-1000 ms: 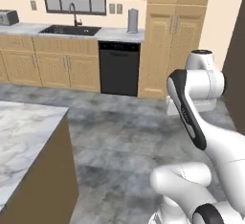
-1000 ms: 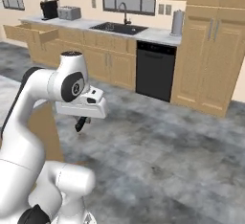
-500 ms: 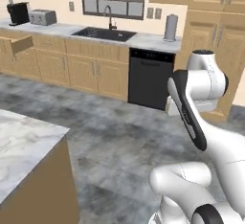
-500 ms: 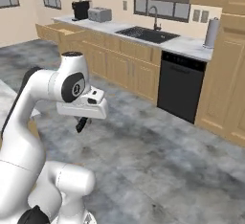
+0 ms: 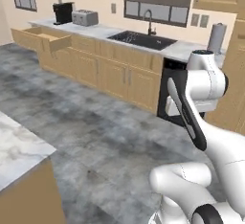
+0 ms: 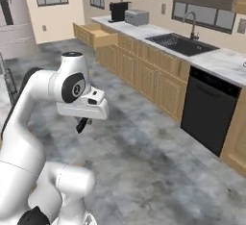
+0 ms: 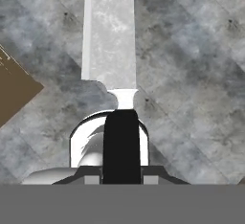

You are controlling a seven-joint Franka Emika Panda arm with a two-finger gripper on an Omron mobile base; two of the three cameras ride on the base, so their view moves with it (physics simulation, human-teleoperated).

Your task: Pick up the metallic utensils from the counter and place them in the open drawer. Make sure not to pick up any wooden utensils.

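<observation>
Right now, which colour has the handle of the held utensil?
Black handle, clearest in the hand view.

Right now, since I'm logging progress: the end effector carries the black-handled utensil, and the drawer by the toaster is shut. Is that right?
Not quite. The drawer by the toaster is pulled open, not shut; the left base view shows its pale interior. The rest holds: the end effector carries the black-handled utensil.

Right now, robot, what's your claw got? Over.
Claw shut on black-handled metal utensil, blade held roughly level. Open drawer far across the kitchen. Bare floor between, nothing blocking.
</observation>
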